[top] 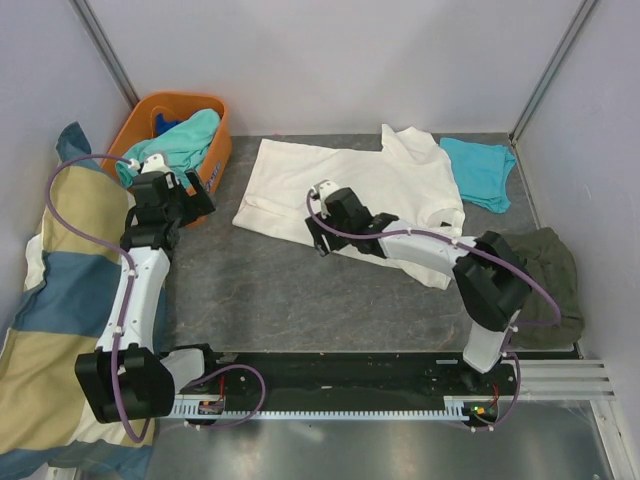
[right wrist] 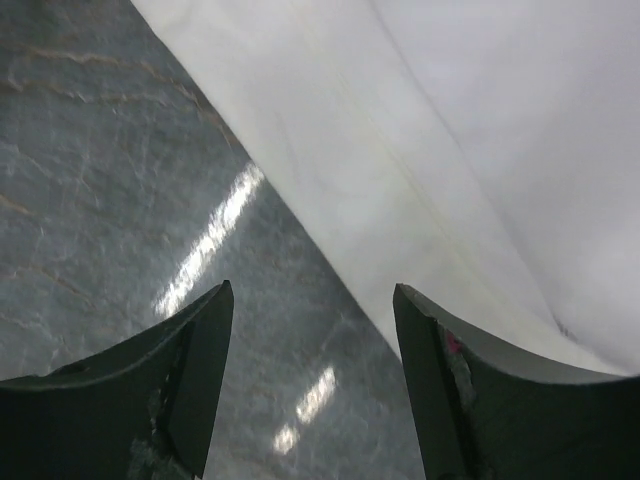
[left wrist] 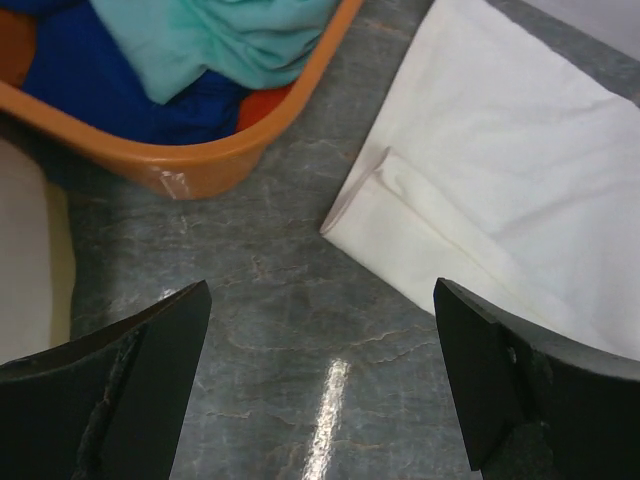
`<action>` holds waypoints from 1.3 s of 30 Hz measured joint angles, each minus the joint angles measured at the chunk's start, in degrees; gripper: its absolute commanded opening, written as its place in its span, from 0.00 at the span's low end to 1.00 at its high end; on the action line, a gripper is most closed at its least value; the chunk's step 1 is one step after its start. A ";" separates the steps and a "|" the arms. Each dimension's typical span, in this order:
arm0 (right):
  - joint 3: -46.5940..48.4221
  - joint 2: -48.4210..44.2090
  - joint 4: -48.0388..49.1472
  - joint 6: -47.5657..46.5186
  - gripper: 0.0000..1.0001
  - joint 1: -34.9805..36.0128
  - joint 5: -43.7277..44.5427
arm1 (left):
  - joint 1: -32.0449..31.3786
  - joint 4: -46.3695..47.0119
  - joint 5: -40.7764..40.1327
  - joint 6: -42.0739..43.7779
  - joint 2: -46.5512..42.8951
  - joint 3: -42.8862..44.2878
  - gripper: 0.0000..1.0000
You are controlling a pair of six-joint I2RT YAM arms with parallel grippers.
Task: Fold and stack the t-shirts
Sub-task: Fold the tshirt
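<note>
- My left gripper [left wrist: 320, 300] is spread wide and holds nothing. It hangs over the grey marbled table [left wrist: 260, 260], with only bare tabletop between its two black fingers.
- Just beyond it to the left stands the orange plastic basket [left wrist: 200, 160]. Inside, a mint-green t-shirt [left wrist: 230, 35] lies bunched on top of a blue t-shirt [left wrist: 80, 80].
- Beyond it to the right is the near-left corner of the cream-white cotton t-shirt [top: 350, 190], hem seam showing. That corner lies apart from my left fingers.
- The cream-white cotton t-shirt lies spread flat in the middle of the table, one sleeve reaching toward the far right.
- My right gripper [right wrist: 312, 300] is also parted, less widely, and pinches nothing. It points down at the near edge of the cream shirt, so the gap between its fingers shows table on the left and the fabric's edge on the right. From the wrist view I cannot tell whether the right-hand finger touches the cloth.
- A turquoise t-shirt [top: 480, 170] lies folded at the far right, just beside the cream shirt's sleeve.
- A dark olive garment [top: 545, 280] sits in a heap at the right edge, behind my right arm. I cannot make out what kind of garment it is.
- A big yellow-and-blue striped cloth [top: 60, 300] lies along the left side, beside my left arm.
</note>
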 measured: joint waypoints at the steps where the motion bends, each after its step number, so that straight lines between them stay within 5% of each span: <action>1: 2.32 2.05 0.37 -1.29 0.73 0.50 0.09 | 1.20 -0.42 0.76 0.00 0.52 0.00 1.00; 14: 23.41 20.24 1.49 -15.63 0.72 5.81 -0.17 | 1.66 -0.57 8.17 0.00 0.33 -1.29 1.00; 31: 27.26 27.85 -1.79 -21.24 0.61 6.67 0.33 | 1.75 -0.66 10.19 0.00 -2.29 -3.26 1.00; 34: 27.87 28.26 -1.84 -21.24 0.54 6.67 0.22 | 1.75 -0.68 10.19 0.00 -2.75 -3.28 1.00; 39: 27.87 28.59 -1.79 -21.33 0.08 6.71 -0.39 | 1.75 -1.18 10.19 0.00 -3.74 -3.30 1.00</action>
